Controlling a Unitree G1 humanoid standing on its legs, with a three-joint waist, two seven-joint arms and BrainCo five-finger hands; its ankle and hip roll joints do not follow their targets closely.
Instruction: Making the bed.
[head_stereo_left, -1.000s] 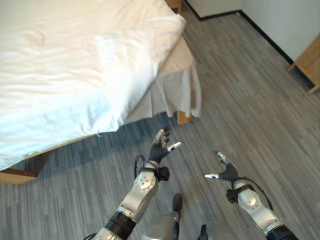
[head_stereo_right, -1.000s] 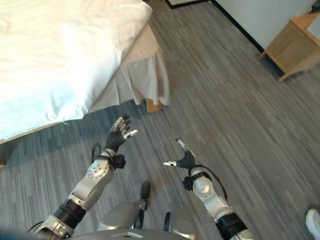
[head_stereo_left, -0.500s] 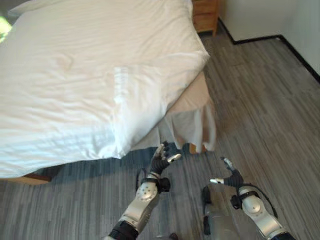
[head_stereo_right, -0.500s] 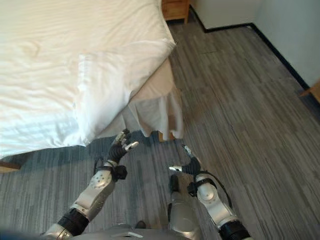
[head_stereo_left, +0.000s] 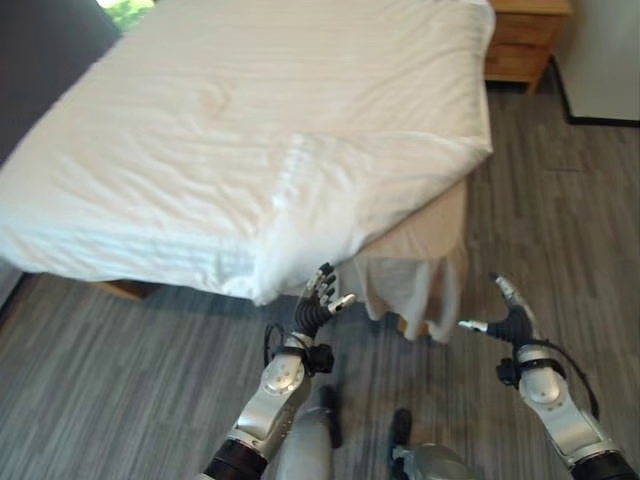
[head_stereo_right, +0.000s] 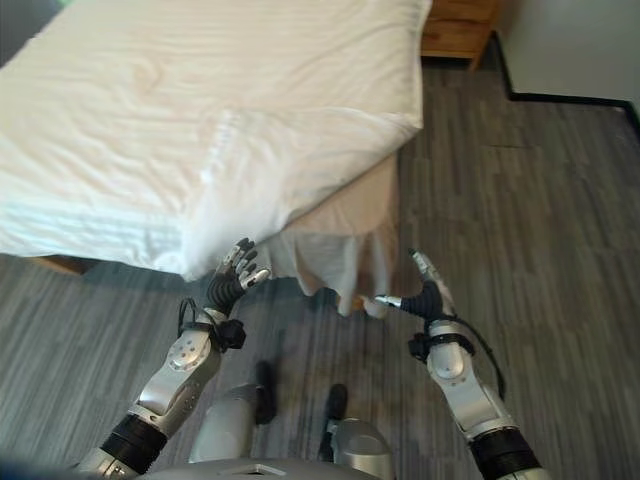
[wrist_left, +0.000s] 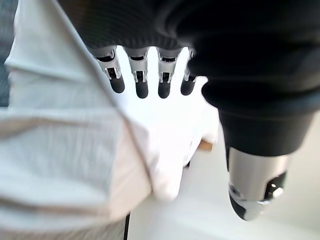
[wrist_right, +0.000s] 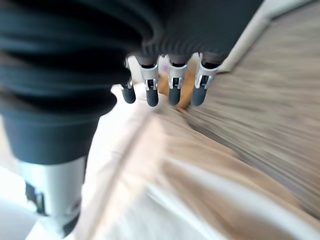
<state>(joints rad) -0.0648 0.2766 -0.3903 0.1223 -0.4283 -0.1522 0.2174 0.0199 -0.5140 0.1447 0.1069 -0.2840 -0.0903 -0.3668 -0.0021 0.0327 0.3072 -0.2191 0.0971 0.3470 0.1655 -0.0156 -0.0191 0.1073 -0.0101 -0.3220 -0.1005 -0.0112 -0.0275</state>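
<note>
The 2 eye views look down from the head at the bed (head_stereo_left: 250, 130) corner and floor (head_stereo_right: 560, 200), sharing nearly the same scene. Each wrist view looks along its own hand from very close toward the bed's hanging edge.

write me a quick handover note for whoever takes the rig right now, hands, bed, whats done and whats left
Left hand: open, empty, raised just short of the hanging corner of the white duvet.
Right hand: open, empty, over the floor near the beige bed skirt.
Bed: duvet lies spread over the mattress, but the near corner is folded and bunched, leaving the skirt exposed.
Done: nothing gripped yet.
Left: take hold of that corner, pull it straight, smooth the top.
</note>
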